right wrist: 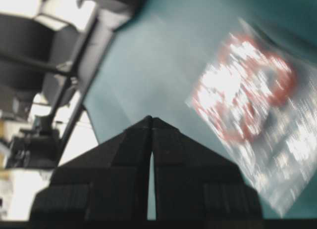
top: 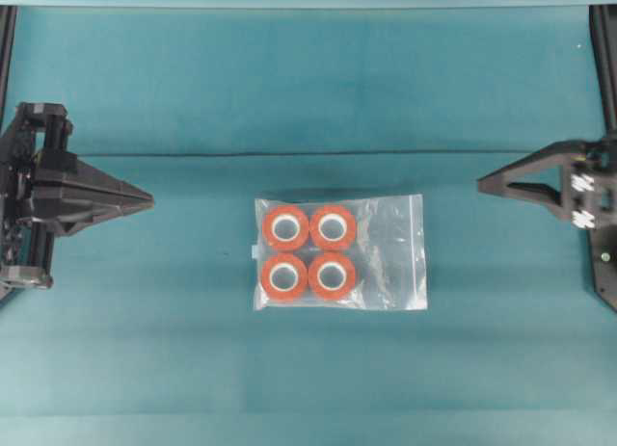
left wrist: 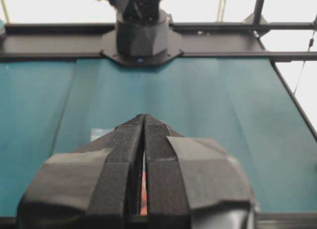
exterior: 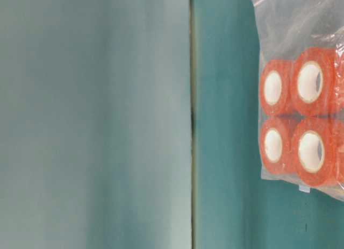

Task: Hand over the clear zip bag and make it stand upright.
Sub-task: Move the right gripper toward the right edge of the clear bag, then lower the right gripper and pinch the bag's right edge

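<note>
Teal cloth over the whole bench, nothing fancy. From overhead the clear zip bag lies flat mid-bench, four orange rolls bunched in its left half, zip strip along the right edge; the left gripper and right gripper sit well apart from it, both pressed together and empty. The table-level view just shows the bag flat on the cloth. Left wrist view: jaws shut, with the bag mostly hidden behind them. Right wrist view is blurry, jaws shut, bag ahead. I'd say whichever arm goes first needs to open up, then pinch the empty plastic near the zip, since the rolls look heavy and will slump.
</note>
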Robot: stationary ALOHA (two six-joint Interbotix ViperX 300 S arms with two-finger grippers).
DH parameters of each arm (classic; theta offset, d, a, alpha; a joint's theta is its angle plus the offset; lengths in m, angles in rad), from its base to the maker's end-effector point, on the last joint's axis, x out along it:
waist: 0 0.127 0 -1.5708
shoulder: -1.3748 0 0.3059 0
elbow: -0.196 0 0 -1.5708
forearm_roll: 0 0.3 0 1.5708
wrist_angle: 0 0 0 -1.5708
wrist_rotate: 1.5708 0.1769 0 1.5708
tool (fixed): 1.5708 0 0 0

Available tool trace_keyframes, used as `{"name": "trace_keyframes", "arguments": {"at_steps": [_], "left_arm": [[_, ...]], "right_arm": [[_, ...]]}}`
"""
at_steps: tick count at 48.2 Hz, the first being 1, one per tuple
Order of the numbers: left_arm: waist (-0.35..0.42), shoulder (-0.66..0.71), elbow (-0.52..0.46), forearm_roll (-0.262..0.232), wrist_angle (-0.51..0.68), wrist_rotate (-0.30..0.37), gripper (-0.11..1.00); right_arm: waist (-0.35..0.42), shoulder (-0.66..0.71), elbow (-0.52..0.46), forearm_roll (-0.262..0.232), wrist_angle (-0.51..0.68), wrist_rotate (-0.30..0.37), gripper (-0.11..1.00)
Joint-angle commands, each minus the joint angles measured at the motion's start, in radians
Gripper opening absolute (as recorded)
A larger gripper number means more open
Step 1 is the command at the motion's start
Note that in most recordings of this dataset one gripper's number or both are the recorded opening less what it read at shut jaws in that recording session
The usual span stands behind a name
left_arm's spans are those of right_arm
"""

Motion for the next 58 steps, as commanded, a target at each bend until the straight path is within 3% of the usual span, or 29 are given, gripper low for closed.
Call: {"name": "trace_keyframes", "arguments": {"at_steps": [1, 12, 29, 35, 44, 47, 50, 58], "left_arm": [[0.002, -0.002, -0.028, 0.003, -0.008, 0.005, -0.01], [0.011, 0.0, -0.026, 0.003, 0.0, 0.005, -0.01], [0.038, 0.014, -0.02, 0.003, 0.0, 0.006, -0.01], [0.055, 0.025, -0.02, 0.003, 0.0, 0.006, -0.01], [0.058, 0.034, -0.018, 0.003, 0.0, 0.006, -0.01], [0.058, 0.035, -0.018, 0.003, 0.002, 0.005, -0.01], [0.058, 0.035, -0.018, 0.003, 0.005, 0.005, -0.01], [0.058, 0.043, -0.018, 0.003, 0.023, 0.005, -0.01]], "right_arm": [[-0.011, 0.057, 0.02, 0.002, 0.018, 0.089, 0.0], [0.003, 0.152, 0.095, 0.002, 0.014, 0.16, 0.0], [0.052, 0.304, 0.133, 0.002, -0.112, 0.176, 0.03], [0.069, 0.387, 0.107, 0.005, -0.144, 0.178, 0.22], [0.086, 0.503, 0.063, 0.02, -0.172, 0.206, 0.75], [0.098, 0.526, 0.054, 0.02, -0.21, 0.212, 0.87], [0.114, 0.548, 0.052, 0.02, -0.253, 0.218, 0.93], [0.16, 0.623, 0.054, 0.026, -0.331, 0.268, 0.91]]}}
